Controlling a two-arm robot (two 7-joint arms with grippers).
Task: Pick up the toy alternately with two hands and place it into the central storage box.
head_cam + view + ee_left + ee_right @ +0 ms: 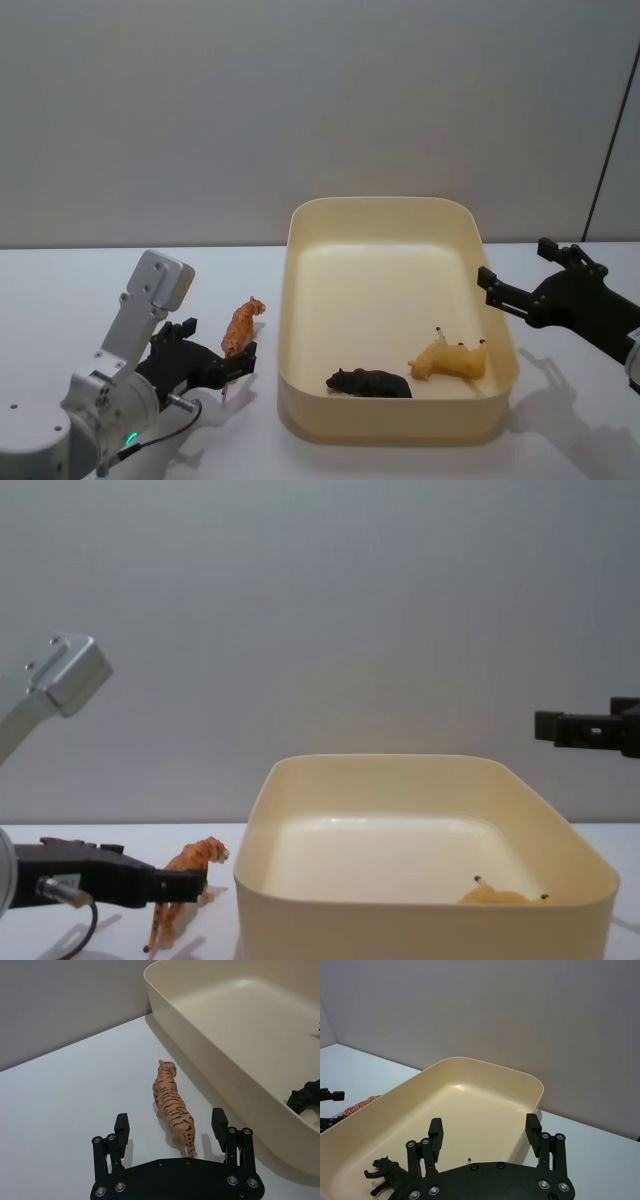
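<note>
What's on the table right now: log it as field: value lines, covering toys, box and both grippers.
tiger toy: standing upright on the table, left of the box
storage box: cream tub at table centre
black animal toy: inside the box, near front wall
yellow animal toy: inside the box, lying on its side
left gripper: open, fingers either side of the tiger's hindquarters
right gripper: open, empty, raised at the box's right side

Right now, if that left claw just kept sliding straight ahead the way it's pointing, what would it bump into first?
Probably the tiger toy: the open left gripper already has its rear between the fingers, so the palm would likely hit its hindquarters first.
</note>
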